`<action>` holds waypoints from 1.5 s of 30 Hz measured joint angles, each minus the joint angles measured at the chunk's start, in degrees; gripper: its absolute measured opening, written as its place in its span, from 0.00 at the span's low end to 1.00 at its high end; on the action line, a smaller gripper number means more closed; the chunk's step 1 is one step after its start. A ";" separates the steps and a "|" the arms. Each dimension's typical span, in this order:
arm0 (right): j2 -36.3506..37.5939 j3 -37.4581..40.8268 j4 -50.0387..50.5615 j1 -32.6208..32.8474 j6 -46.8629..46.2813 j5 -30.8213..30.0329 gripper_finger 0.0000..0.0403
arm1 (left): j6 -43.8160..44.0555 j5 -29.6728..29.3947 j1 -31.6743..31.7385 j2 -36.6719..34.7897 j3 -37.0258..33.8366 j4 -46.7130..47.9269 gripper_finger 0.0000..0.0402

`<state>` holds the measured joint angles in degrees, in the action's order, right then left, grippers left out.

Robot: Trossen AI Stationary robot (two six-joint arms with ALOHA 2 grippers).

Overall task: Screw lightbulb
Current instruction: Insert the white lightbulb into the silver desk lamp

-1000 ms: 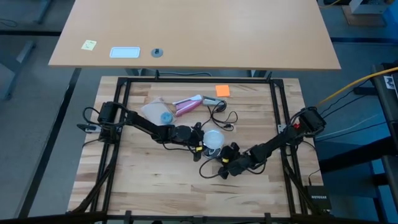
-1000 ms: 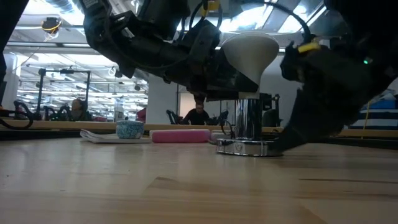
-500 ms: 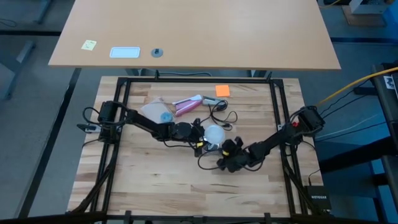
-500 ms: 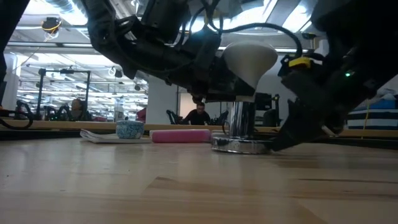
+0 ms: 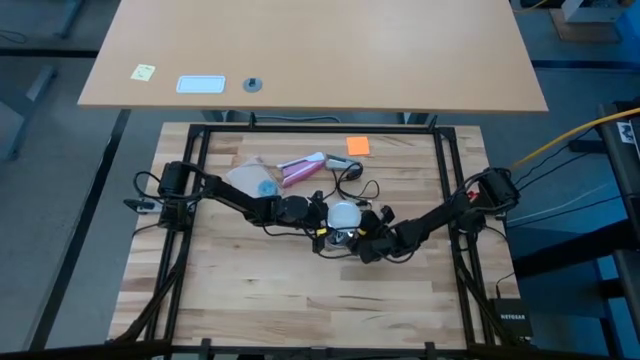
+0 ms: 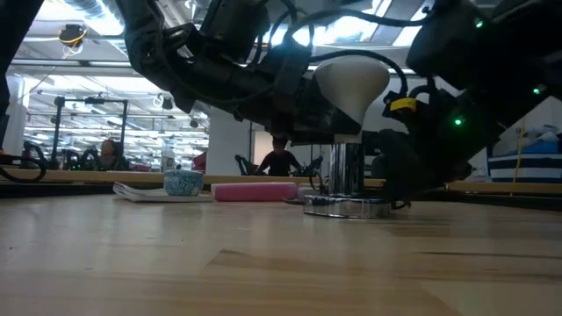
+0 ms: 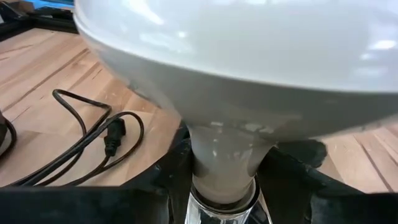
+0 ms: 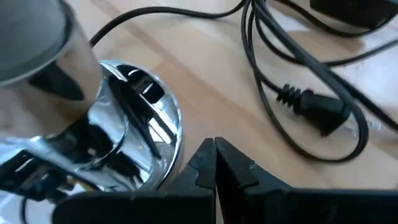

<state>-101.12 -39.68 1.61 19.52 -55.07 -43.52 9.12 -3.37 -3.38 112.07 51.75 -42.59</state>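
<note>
The frosted-white lightbulb [image 6: 352, 79] stands upright with its lower end in the chrome socket [image 6: 345, 175], whose round base [image 6: 347, 208] rests on the wooden table. It also shows in the high view [image 5: 344, 212]. My left gripper [image 7: 224, 180] comes from the table's left and is part open around the bulb. My right gripper [image 8: 215, 155] is shut and low on the table, close beside the socket's base [image 8: 155, 130] on its right side. My left gripper pinches the bulb's tapering neck [image 7: 224, 155] between its two fingers, just above the socket's top and under the globe. The fingers come in about level from the table's left. The bulb stands upright in the socket. My right gripper's shut fingertips stand right beside the socket's base rim [image 8: 177, 146]; I cannot tell whether they touch it.
A thin black cord with a plug [image 8: 311, 109] loops on the table behind the socket, and shows in the left wrist view [image 7: 112, 134]. A pink-and-white tube [image 5: 300, 168], a blue cup on clear plastic [image 5: 266, 187] and an orange note [image 5: 358, 146] lie farther back.
My right gripper has gone toward the table's far edge, from the front side of the socket's base round to its right side. The bulb stays upright in the socket in my left gripper's hold.
</note>
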 joint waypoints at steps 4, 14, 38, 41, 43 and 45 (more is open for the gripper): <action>1.02 0.00 0.00 -0.64 4.26 3.06 0.00 | 0.67 -0.29 0.00 0.00 0.00 -0.05 0.37; 7.34 0.00 2.48 -0.47 13.64 4.84 0.00 | 3.33 -0.88 0.07 0.00 0.00 -0.37 0.37; 9.03 -0.07 -5.62 12.35 19.80 15.93 0.00 | 6.98 -0.89 -0.72 -0.05 0.02 0.37 0.37; 8.95 -0.04 -5.53 13.69 16.57 12.94 0.00 | 6.73 -2.38 -2.20 0.23 0.04 0.42 0.37; 8.20 -0.04 -6.51 14.01 14.98 12.79 0.00 | 6.68 -4.09 -3.80 1.12 0.10 -0.64 0.37; 6.85 0.04 -9.01 14.00 14.73 12.87 0.00 | 6.44 -6.54 -5.54 2.17 0.11 -1.03 0.37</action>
<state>-94.28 -39.64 -7.40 33.52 -40.34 -30.65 15.56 -9.91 -8.92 114.24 51.86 -43.62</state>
